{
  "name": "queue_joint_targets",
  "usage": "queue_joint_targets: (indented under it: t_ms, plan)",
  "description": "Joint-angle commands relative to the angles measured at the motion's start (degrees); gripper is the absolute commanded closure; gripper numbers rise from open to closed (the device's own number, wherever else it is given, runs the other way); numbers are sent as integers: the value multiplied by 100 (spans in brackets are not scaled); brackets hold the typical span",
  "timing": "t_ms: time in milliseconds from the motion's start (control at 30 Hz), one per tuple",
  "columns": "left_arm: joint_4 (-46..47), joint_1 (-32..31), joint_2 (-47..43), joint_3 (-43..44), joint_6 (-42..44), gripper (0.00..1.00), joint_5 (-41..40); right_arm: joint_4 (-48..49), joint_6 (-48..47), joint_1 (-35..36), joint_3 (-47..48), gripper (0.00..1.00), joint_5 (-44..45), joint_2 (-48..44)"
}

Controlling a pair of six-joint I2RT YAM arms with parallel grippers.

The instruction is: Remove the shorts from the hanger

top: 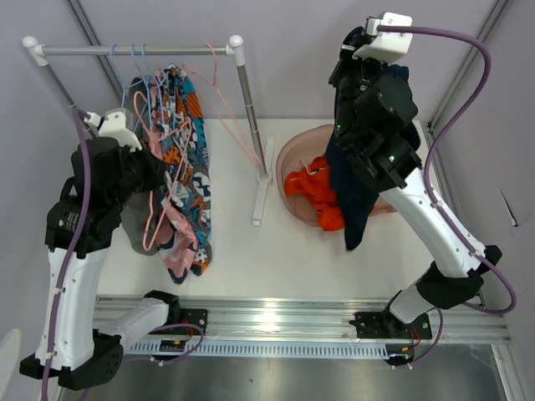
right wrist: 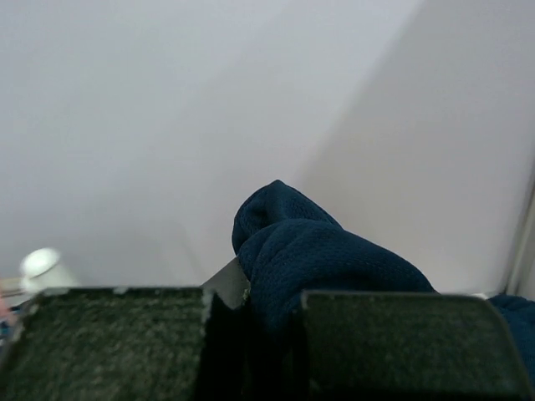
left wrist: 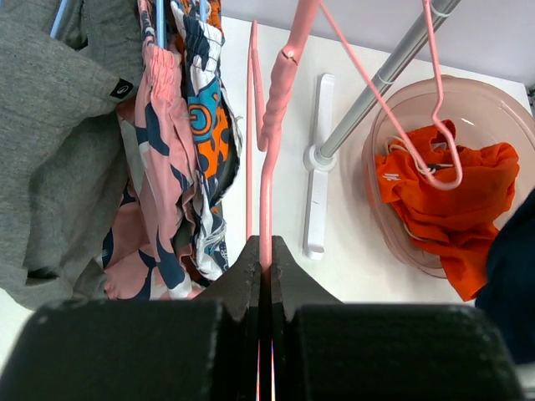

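Top external: white table (top: 242, 259), pale grey walls (top: 292, 50).

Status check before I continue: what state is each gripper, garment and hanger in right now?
Left gripper: shut on the pink plastic hanger.
Right gripper: shut on the navy blue mesh shorts, raised.
Navy blue mesh shorts: dangling over the round pink basin.
Orange garment: crumpled in the basin.
Patterned colourful shorts: hanging from the metal rail.
Grey garment: hanging beside them.

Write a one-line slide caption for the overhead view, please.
Right tool holds navy shorts dangling over a pink basin; left tool pinches a pink hanger by the clothes rack.
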Motion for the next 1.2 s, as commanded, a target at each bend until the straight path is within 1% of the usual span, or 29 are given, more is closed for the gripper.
queue_joint_targets:
  t_ms: [0, 67, 167, 200, 267, 300, 333, 400, 433, 467, 500, 533, 567, 600, 633, 667, 800, 900, 1000, 1067, 1133, 1167]
  plan:
    - [267, 23, -138, -127, 101, 100, -35, -19, 58, -603, 95, 100, -665, 191]
    - [319, 23, -165, -172, 101, 100, -53, -160, 478, -842, -2, 100, -754, 147]
    - [390, 23, -165, -313, 92, 100, -88, -91, 874, -1072, -738, 100, -825, -159]
    - [399, 23, -156, -356, 92, 100, -79, 119, 937, -1098, -1332, 100, -860, -274]
    - [443, 23, -86, -331, 75, 100, -53, 313, 1095, -1133, -1898, 100, -791, -546]
    - [452, 23, -59, -313, 75, 100, -53, 349, 1200, -1142, -2397, 100, -737, -626]
    - [460, 23, 10, -226, 75, 100, -53, 332, 1332, -1177, -2689, 100, -693, -713]
    - [460, 23, 99, -146, 92, 100, -79, 367, 1876, -1230, -3356, 100, -596, -1047]
    - [469, 23, 151, 11, 118, 100, -96, 358, 2087, -1300, -4038, 100, -596, -1144]
    - [460, 23, 265, 82, 136, 100, -149, 228, 2342, -1344, -4350, 100, -631, -1336]
    - [452, 23, 344, 161, 162, 100, -167, 96, 2823, -1414, -4614, 92, -710, -1382]
    - [399, 23, 415, 336, 189, 100, -202, -62, 3097, -1484, -4843, 66, -763, -1391]
    - [381, 23, 502, 529, 206, 100, -211, -299, 3344, -1650, -5106, 1, -981, -1382]
    - [373, 23, 677, 757, 215, 100, -246, -849, 3546, -1713, -5196, 1, -1061, -1313]
    - [312, 23, 775, 864, 250, 100, -272, -1029, 3888, -1748, -5275, 1, -1062, -1277]
    - [285, 23, 863, 1109, 259, 100, -281, -1239, 3969, -1766, -5476, 1, -1149, -1268]
    - [197, 23, 1424, 1785, 277, 100, -290, -1426, 4365, -1688, -6127, 1, -1282, -1574]
    - [284, 23, 1628, 1989, 233, 100, -150, -1531, 4558, -1600, -6601, 1, -1291, -2119]
    - [600, 23, 1909, 2016, 259, 100, 17, -1804, 4787, -1555, -6917, 1, -1361, -2708]
    - [803, 23, 2225, 2139, 250, 100, 184, -1918, 4875, -1433, -7094, 1, -1405, -3207]
    - [838, 23, 2497, 2472, 250, 100, 263, -2032, 4954, -1292, -7322, 1, -1379, -3534]
    - [856, 23, 2751, 2569, 259, 100, 264, -2154, 4998, -1265, -7393, 1, -1370, -3849]
